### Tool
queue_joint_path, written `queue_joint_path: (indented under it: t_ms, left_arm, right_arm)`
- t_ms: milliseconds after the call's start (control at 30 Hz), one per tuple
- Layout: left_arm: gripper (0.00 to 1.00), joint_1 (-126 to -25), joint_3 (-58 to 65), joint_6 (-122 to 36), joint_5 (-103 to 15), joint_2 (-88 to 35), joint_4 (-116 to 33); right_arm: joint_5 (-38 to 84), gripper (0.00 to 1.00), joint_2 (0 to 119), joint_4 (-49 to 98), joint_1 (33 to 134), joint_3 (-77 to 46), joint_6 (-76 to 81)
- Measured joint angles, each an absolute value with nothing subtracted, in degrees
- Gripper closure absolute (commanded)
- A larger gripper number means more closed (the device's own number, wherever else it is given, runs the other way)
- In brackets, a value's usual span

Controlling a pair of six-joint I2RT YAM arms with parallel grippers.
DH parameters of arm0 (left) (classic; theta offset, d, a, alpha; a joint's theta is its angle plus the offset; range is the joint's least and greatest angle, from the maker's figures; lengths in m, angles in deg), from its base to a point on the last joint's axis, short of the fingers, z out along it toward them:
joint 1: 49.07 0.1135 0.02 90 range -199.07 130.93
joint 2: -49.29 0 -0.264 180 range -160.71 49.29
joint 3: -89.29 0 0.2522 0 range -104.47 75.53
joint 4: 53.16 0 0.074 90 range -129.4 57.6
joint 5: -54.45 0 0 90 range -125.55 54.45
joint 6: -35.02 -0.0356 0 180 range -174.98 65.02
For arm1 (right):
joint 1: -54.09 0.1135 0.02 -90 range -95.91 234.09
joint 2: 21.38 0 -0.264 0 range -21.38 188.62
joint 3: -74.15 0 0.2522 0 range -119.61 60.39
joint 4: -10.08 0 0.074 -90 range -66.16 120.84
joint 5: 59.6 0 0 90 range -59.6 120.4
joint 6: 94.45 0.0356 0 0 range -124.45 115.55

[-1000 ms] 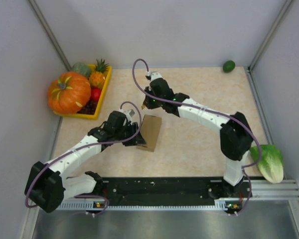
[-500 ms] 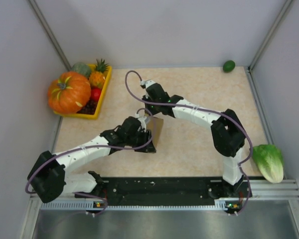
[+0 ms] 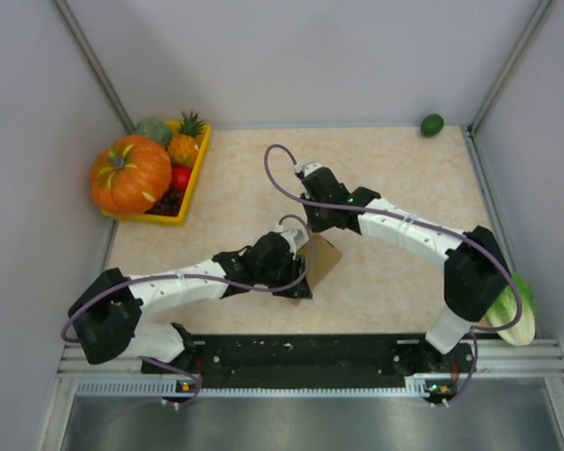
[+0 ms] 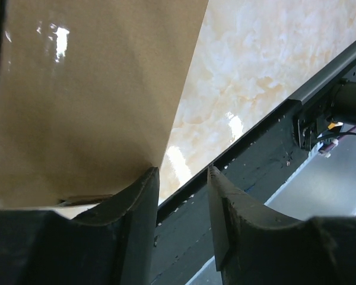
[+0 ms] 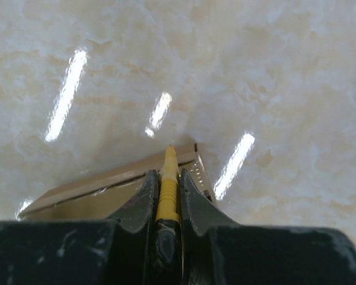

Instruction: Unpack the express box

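Right gripper [image 5: 167, 173] clenches the yellow knife [image 5: 168, 161] at 12 o'clock of the express box [image 5: 107, 191] — left gripper [image 4: 182, 172], jaws apart, braces it, I guess.

Slid the express box [image 3: 321, 259] to the right and nearer the base rail [image 3: 301, 352] over the last second, and turned it to sit cornerwise to that rail. Kept pace with the left gripper [image 3: 298, 274], stretching that arm further across the table [image 3: 395, 169] and ending with the box just outside its left finger. Pulled the right gripper [image 3: 316, 224] rightward and nearer as well, the yellow knife [image 5: 168, 169] clamped between its jaws, tip ahead of them at the box's edge. Swung the right elbow outward, over part of the lettuce [image 3: 512, 310].
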State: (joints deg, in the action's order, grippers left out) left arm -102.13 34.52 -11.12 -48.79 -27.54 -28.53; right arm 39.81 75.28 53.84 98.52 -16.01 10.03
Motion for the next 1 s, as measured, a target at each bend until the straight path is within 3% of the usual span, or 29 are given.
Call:
queue_joint_path:
  t_ms: [367,667,1000]
  left_arm:
    - [0.67,-110.7,33.1,-7.9,-47.4,-30.7,-32.0]
    - [0.66,-110.8,31.9,-2.4,-39.5,-36.8,-28.2]
    - [0.63,-98.8,31.9,-0.8,-37.8,-36.4,-26.6]
  right_arm:
    - [39.9,1.00,70.8,57.6,98.0,-12.5,12.2]
    - [39.7,1.00,70.1,58.0,96.8,-10.9,13.4]
    - [38.8,1.00,63.6,60.7,95.9,-5.5,15.9]
